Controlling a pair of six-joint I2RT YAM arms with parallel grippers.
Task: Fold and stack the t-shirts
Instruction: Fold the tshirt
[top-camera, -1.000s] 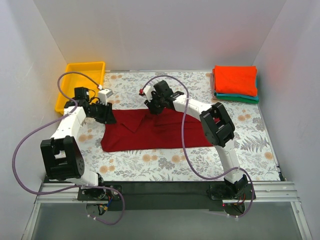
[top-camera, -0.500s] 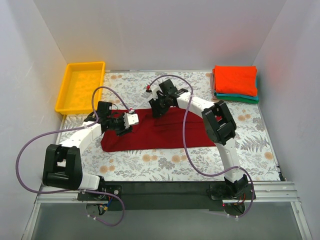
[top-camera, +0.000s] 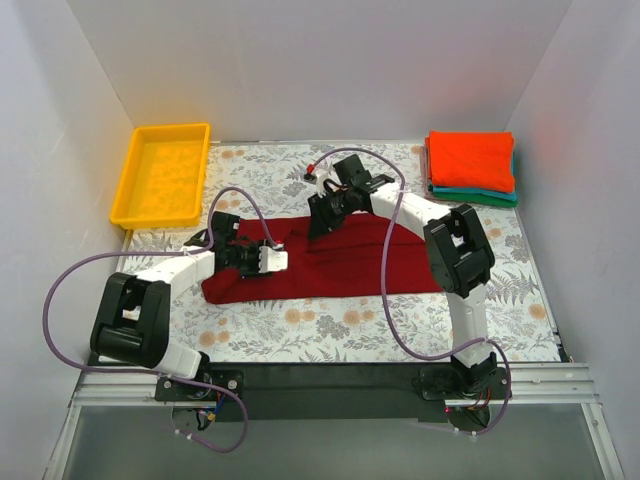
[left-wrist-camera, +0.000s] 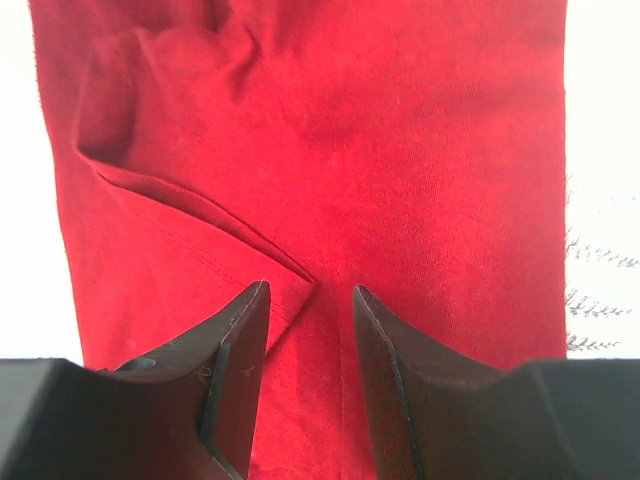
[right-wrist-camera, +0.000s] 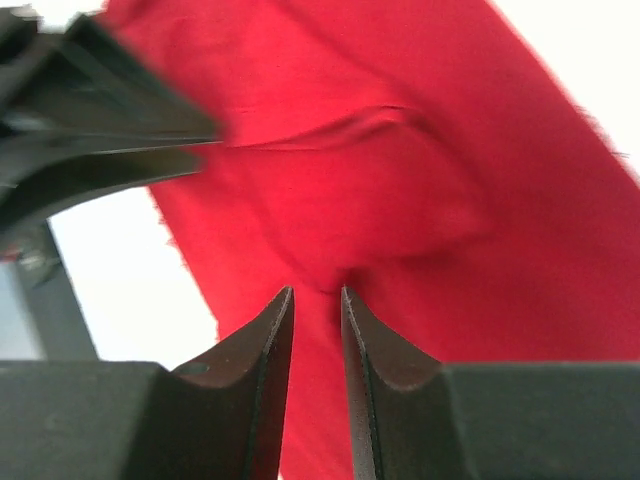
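Left end effector (left-wrist-camera: 310, 292) slid rightward — part-open over crimson t-shirt (left-wrist-camera: 400, 150).

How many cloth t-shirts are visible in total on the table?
3. A dark crimson red cloth t-shirt lies spread in the middle; a bright orange-red folded t-shirt rests on a teal green folded t-shirt at the far right corner. That stack may hide more.

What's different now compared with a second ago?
The left gripper swung from beside the yellow tray rightward onto the crimson shirt. The right gripper, slightly open above the shirt, shifted slightly right. The folded stack and tray stayed put.
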